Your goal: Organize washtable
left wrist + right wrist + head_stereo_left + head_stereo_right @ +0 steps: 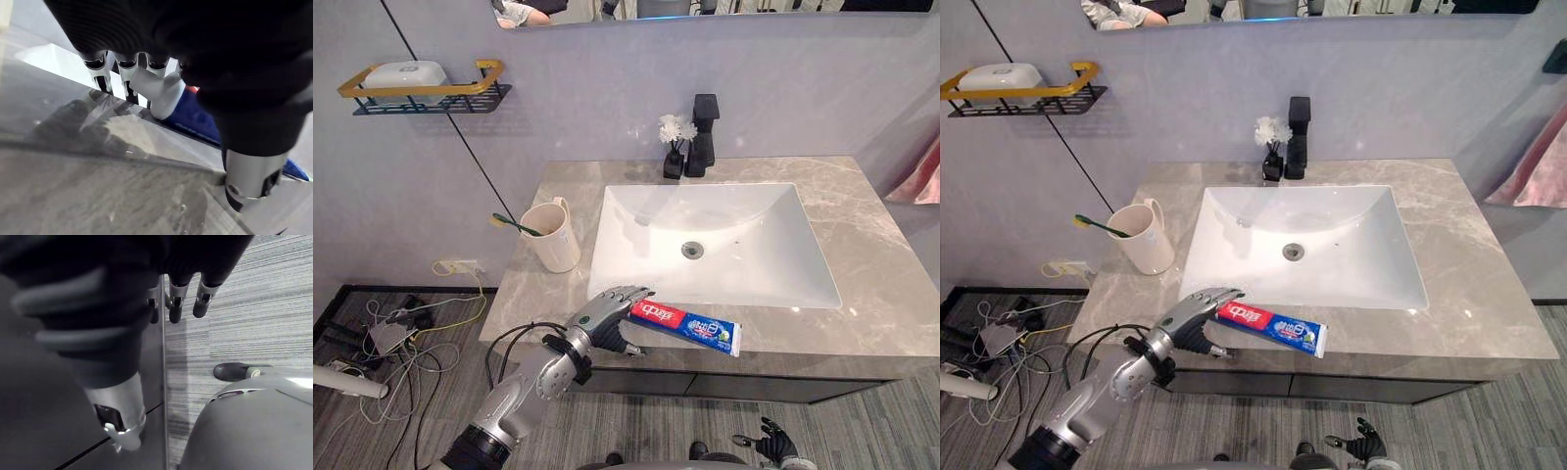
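Toothpaste [683, 326] lies along countertop [881, 264] front edge.

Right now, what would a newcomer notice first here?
The red-and-blue toothpaste tube lying along the front edge of the countertop, before the white sink, with the left hand laying its fingers on its red end. Next, the cream cup holding a green toothbrush, left of the sink. The right hand hangs low near the floor.

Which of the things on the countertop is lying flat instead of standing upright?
The toothpaste tube, at the front edge by the left hand. The cup, the flower vase and the faucet all stand upright.
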Tool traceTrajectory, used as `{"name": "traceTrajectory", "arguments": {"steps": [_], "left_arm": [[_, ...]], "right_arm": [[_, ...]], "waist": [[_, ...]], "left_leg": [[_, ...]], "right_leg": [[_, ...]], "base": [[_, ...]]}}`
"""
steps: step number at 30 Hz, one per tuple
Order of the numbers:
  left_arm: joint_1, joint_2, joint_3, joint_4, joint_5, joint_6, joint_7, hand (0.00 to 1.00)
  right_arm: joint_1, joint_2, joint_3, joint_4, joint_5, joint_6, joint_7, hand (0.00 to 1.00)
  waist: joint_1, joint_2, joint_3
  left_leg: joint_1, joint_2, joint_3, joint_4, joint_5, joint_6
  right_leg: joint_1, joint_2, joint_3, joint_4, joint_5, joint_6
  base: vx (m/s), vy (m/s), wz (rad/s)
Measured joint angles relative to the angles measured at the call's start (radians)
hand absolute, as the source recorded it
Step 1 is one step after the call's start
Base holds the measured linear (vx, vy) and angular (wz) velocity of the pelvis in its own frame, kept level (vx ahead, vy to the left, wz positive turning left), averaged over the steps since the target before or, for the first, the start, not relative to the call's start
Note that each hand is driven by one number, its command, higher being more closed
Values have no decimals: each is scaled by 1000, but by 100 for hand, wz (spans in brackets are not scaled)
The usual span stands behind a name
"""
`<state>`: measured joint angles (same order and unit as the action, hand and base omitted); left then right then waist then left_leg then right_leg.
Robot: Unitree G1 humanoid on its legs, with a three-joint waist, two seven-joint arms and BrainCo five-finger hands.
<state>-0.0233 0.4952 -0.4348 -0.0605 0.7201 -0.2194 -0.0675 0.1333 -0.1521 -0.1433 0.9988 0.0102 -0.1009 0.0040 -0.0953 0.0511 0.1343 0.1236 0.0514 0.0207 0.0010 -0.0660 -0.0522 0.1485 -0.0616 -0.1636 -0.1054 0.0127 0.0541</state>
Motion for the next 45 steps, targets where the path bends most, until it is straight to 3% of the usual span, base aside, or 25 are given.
{"name": "traceTrajectory", "arguments": {"steps": [9, 10, 19, 29, 40, 45], "left_arm": [[-10, 12, 0, 0, -12, -5, -2, 100], [-12, 14, -1, 0, -17, -7, -2, 0], [-15, 24, -8, 6, -51, 13, -49, 0], [-15, 11, -4, 6, -51, 29, -40, 0], [5, -59, 37, 1, -102, 42, -29, 0], [5, -84, 67, -20, -100, 51, 12, 0]], "right_arm": [[0, -15, 3, -1, -1, 1, 1, 0], [0, -15, 3, -1, -1, 1, 1, 0], [-8, -15, 4, -1, -4, 2, 1, 0], [-10, -15, 5, -1, -11, 3, 1, 0], [-7, -11, 4, 6, -14, 23, 1, 0], [-6, -9, 4, 6, -17, 23, 1, 0]], "waist": [[0, 7, -3], [0, 8, -2], [-1, 14, -1], [-1, 14, -1], [1, 14, -1], [2, 14, -1]], "left_leg": [[-4, 0, 6, -1, 0, 0], [-5, 0, 7, -1, 0, 0], [-5, 0, 8, -2, 0, 0], [-5, 0, 8, -3, 0, 0], [-5, 0, 9, -2, 0, 1], [-5, 0, 11, -2, 0, 1]], "right_leg": [[-8, 6, 7, 0, 2, 0], [-10, 6, 8, 0, 2, 0], [-12, 6, 11, 0, 3, 0], [-12, 6, 10, 0, 3, 0], [-12, 6, 11, 0, 4, 1], [-12, 6, 13, 0, 5, 1]], "base": [[-8, -1, -1], [0, 0, 0], [0, 0, 0], [0, 0, 0], [0, 0, 0], [0, 0, 0]]}}
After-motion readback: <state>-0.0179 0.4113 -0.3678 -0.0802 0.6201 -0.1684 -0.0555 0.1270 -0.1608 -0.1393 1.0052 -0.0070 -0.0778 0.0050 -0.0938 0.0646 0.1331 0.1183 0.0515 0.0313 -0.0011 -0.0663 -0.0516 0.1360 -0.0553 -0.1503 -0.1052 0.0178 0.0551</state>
